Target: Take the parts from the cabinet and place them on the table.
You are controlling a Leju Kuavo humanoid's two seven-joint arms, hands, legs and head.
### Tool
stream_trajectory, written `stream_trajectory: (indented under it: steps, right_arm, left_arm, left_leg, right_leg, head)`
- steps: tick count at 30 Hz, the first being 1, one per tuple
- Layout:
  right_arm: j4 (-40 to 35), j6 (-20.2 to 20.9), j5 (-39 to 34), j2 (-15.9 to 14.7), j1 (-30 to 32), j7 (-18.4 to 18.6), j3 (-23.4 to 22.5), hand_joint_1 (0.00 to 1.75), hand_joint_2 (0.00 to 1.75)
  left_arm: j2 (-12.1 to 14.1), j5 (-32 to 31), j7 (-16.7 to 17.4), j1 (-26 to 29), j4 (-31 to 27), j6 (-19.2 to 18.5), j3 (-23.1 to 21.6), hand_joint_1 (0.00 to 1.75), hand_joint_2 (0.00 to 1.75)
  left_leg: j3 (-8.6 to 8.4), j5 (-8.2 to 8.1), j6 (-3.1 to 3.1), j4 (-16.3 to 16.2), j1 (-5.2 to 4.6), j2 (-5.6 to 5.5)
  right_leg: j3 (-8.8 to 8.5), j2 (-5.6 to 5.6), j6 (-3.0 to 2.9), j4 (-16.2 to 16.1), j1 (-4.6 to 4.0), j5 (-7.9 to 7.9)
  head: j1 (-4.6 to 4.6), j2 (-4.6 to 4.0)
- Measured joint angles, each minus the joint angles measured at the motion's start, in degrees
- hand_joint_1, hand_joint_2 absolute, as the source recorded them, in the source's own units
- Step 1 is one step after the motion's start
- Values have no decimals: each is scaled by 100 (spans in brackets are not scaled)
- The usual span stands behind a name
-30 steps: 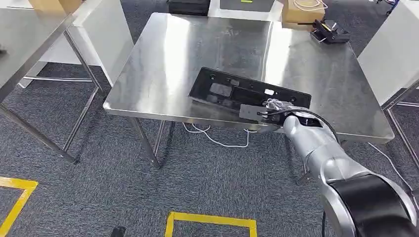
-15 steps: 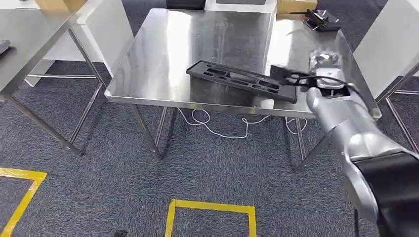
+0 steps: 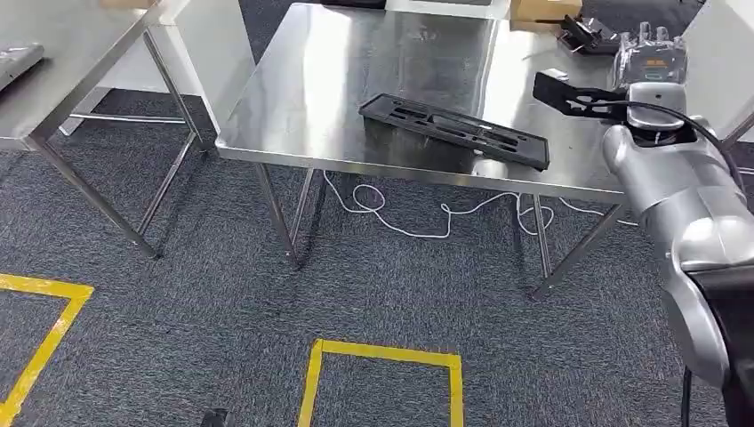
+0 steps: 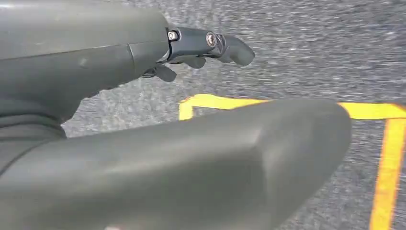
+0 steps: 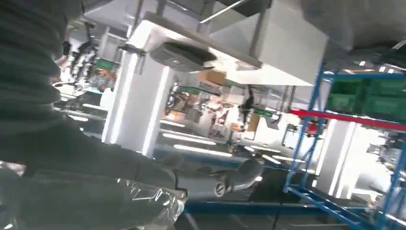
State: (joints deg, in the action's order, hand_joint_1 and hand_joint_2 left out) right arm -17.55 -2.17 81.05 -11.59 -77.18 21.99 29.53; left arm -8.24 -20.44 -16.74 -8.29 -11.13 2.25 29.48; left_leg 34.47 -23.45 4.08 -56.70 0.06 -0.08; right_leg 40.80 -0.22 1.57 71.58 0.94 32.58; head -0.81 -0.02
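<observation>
Head view: high on the robot, facing forward and down over the steel table (image 3: 356, 80), grey carpet and yellow floor tape (image 3: 382, 356); mid-range, right arm entering from lower right. Left wrist view: close behind the left hand (image 4: 143, 120), pointing down at carpet and yellow tape (image 4: 383, 143), ground the head view also covers. Right wrist view: tight behind the right hand (image 5: 86, 167), aimed outward across the room at white pillars and blue racking (image 5: 316, 143); turned, blurry.
</observation>
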Motion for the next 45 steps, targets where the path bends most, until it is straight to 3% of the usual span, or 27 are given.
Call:
stream_trajectory:
  steps: [1,3,4,5,6,7,11,14,15,16,18,20,22,23,26,28,30,31,33,35,36,37,38,41,42,44,45]
  right_arm:
    - [2,-39,-20,-33,21,-9,0,0,175]
    - [2,-144,-42,-94,67,-24,0,0,175]
    - [2,-206,-59,-114,82,-46,2,0,0]
    - [2,-317,-114,-140,100,-66,-4,0,0]
    - [0,-414,-153,-170,122,-94,-17,0,0]
    - [-13,-485,-175,-177,147,-118,-26,0,0]
    - [-44,-1483,-330,-332,541,-127,-133,0,0]
    - [-140,-2495,-442,-404,1059,-127,-300,0,0]
    - [-144,-2655,-443,-428,1222,-125,-343,0,0]
    - [-144,-2751,-444,-452,1385,-127,-382,0,0]
    - [-197,-3017,-477,-481,1786,-127,-483,0,0]
    - [-293,-3441,-583,-481,2317,-127,-673,0,0]
    - [-367,-3576,-662,-457,2729,-144,-861,0,0]
    - [-391,-3612,-665,-450,2882,-144,-933,0,0]
    - [-809,-3751,-500,-402,3723,-98,-1389,0,0]
    - [-1127,-3759,-158,-256,4341,-307,-1821,0,0]
    - [-1395,-3766,-11,-89,4912,-628,-2298,0,0]
    - [-1515,-3766,0,58,5179,-899,-2659,0,0]
    - [-1622,-3766,-235,272,5575,-1493,-3247,0,0]
    - [-1256,-3751,-1121,533,5779,-2548,-4102,0,0]
    - [-1066,-3634,-1417,612,5858,-2832,-4438,0,0]
    - [-886,-3245,-1759,684,5935,-2996,-4771,0,0]
    - [-740,-2774,-2029,755,6020,-3086,-5044,0,0]
    - [-336,-2209,-2337,980,6370,-3211,-5725,0,0]
    - [-216,-2109,-2400,1069,6436,-3206,-5882,0,0]
    - [-57,-1857,-2597,1176,6544,-3130,-6171,0,0]
    - [0,-1739,-2717,1222,6604,-3128,-6304,0,0]
  left_arm:
    - [-5,0,-2,2,0,2,15,0,0]
    - [-20,-2,-17,1,0,4,40,0,0]
    - [-26,-2,-26,1,0,4,42,0,0]
    - [-35,-2,-31,0,0,4,44,0,0]
    - [-35,-2,-33,0,-2,7,48,0,0]
    - [-37,-2,-35,-2,-2,7,55,0,0]
    - [-35,4,-46,32,2,17,101,0,0]
    - [-48,13,-57,58,2,26,133,0,0]
    - [-50,13,-68,56,2,26,133,0,0]
    - [-53,13,-74,55,2,26,138,0,0]
    - [-57,26,-87,57,2,26,153,0,0]
    - [-63,72,-135,63,2,28,206,0,0]
    - [-64,74,-159,58,-2,31,227,0,0]
    - [-66,74,-168,58,-2,31,230,0,0]
    - [-72,72,-227,87,2,31,238,0,0]
    - [-83,72,-267,91,0,33,254,0,0]
    - [-85,72,-289,125,0,33,278,0,0]
    - [-85,70,-302,138,0,33,287,0,0]
    - [-81,39,-376,157,0,33,322,0,0]
    - [-72,22,-448,161,0,33,354,0,0]
    - [-70,17,-463,156,0,31,365,0,0]
    - [-64,-9,-479,158,-11,31,369,0,0]
    - [-61,-53,-481,159,-11,33,370,0,0]
    - [-33,-111,-483,164,-11,31,370,0,0]
    - [-15,-120,-481,174,-11,33,370,0,0]
    - [-9,-175,-476,176,-11,31,370,0,0]
    - [-7,-212,-476,169,-11,33,370,0,0]
  left_leg:
    - [93,73,-6,-2,-1,3]
    - [267,213,-28,-7,-2,9]
    - [347,278,-43,-8,-2,10]
    - [416,344,-68,-13,-2,9]
    - [454,398,-102,-24,-13,7]
    - [495,458,-133,-34,-42,-8]
    - [593,633,-179,-9,-6,-27]
    - [813,-520,-279,-905,15,-8]
    - [920,-800,-306,-1414,25,-8]
    - [988,-899,-317,-1845,32,-9]
    - [840,-605,-304,-2022,41,-8]
    - [210,-247,-261,-1290,49,-11]
    - [-483,-492,-207,-282,15,-46]
    - [-541,-549,-206,-160,6,-49]
    - [-468,-494,-139,-17,9,-59]
    - [-300,-334,-5,-8,23,-52]
    - [-133,-196,15,-9,-14,-53]
    - [-30,-120,25,-15,-30,-53]
    - [150,13,20,-18,-58,-51]
    - [331,166,-10,-20,-78,-46]
    - [388,235,-31,-25,-87,-46]
    - [407,286,-67,-35,-113,-47]
    - [402,338,-100,-33,-115,-29]
    - [425,529,-193,23,-110,-20]
    - [481,352,-243,-42,-57,-17]
    - [606,-533,-339,-627,-33,-16]
    - [673,-876,-383,-1058,-20,-15]
  right_leg:
    - [53,0,48,343,0,69]
    - [-194,0,195,271,0,-210]
    - [-460,0,254,-75,0,-402]
    - [-818,-1,269,-577,3,-514]
    - [-1151,0,219,-1108,21,-378]
    - [-1479,12,154,-1593,-57,-210]
    - [-1263,-20,-36,-1579,41,-340]
    - [-1101,-34,-151,-1561,28,-559]
    - [-1020,-34,-148,-1556,28,-622]
    - [-935,-33,-139,-1544,28,-679]
    - [-809,-35,-99,-1521,27,-764]
    - [-712,-49,-57,-1493,27,-830]
    - [-664,-54,10,-1449,-18,-878]
    - [-645,-73,61,-1458,-8,-917]
    - [-589,-101,194,-1470,-74,-1044]
    - [-371,-54,85,-1136,-54,-552]
    - [-171,-28,-4,-325,-38,73]
    - [-101,-21,17,126,-37,224]
    - [-199,-10,143,421,-37,33]
    - [-722,-9,242,-134,-38,-392]
    - [-1136,-13,190,-683,-36,-376]
    - [-1624,-19,81,-1402,-64,-114]
    - [-1816,-3,19,-1848,-126,29]
    - [-1664,2,-68,-1741,-138,-99]
    - [-1606,-4,-143,-1733,17,-181]
    - [-1431,-15,-282,-1728,-11,-343]
    - [-1342,-19,-283,-1722,-14,-420]
  head:
    - [9,2]
    - [13,2]
    - [13,2]
    - [9,2]
    - [15,2]
    - [13,2]
    - [-22,2]
    - [-44,2]
    - [-39,2]
    - [-37,2]
    - [-37,2]
    - [-42,2]
    - [-39,2]
    - [-26,2]
    - [-35,0]
    - [4,2]
    - [37,0]
    - [35,2]
    - [52,2]
    - [50,2]
    - [53,2]
    - [55,2]
    - [40,2]
    - [28,2]
    - [9,2]
    - [-13,2]
    - [0,2]
